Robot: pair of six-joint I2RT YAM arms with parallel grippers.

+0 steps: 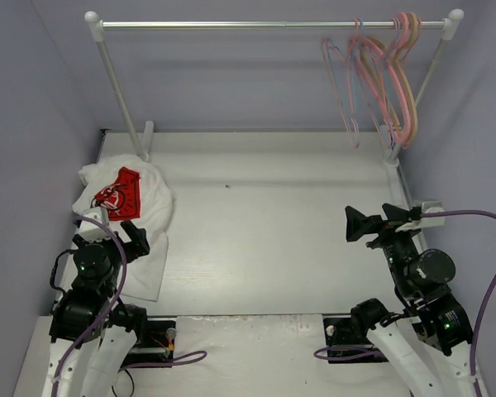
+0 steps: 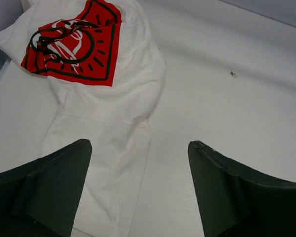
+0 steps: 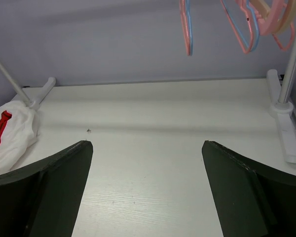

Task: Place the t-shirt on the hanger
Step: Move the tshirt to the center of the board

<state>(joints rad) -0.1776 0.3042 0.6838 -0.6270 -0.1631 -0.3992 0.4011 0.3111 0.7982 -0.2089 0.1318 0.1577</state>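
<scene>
The white t-shirt [image 1: 140, 211] lies crumpled at the table's left side, its red print [image 1: 121, 193] facing up. It also shows in the left wrist view [image 2: 113, 94] and at the left edge of the right wrist view [image 3: 12, 133]. The thin pinkish-red hanger [image 1: 365, 70] hangs on the rail at the far right among other hangers, and its lower part shows in the right wrist view [image 3: 187, 37]. My left gripper [image 1: 131, 236] is open and empty high above the shirt's near part [image 2: 139, 144]. My right gripper [image 1: 374, 219] is open and empty over bare table at the right [image 3: 147, 144].
A white clothes rack spans the back, with its rail [image 1: 264, 25], a left post [image 1: 120, 83] and a right post [image 3: 288, 74] on a foot [image 3: 286, 133]. A thin pale blue hanger [image 1: 337, 78] and a bunch of thicker pink and peach hangers [image 1: 405, 74] hang beside the task hanger. Grey walls close in the table.
</scene>
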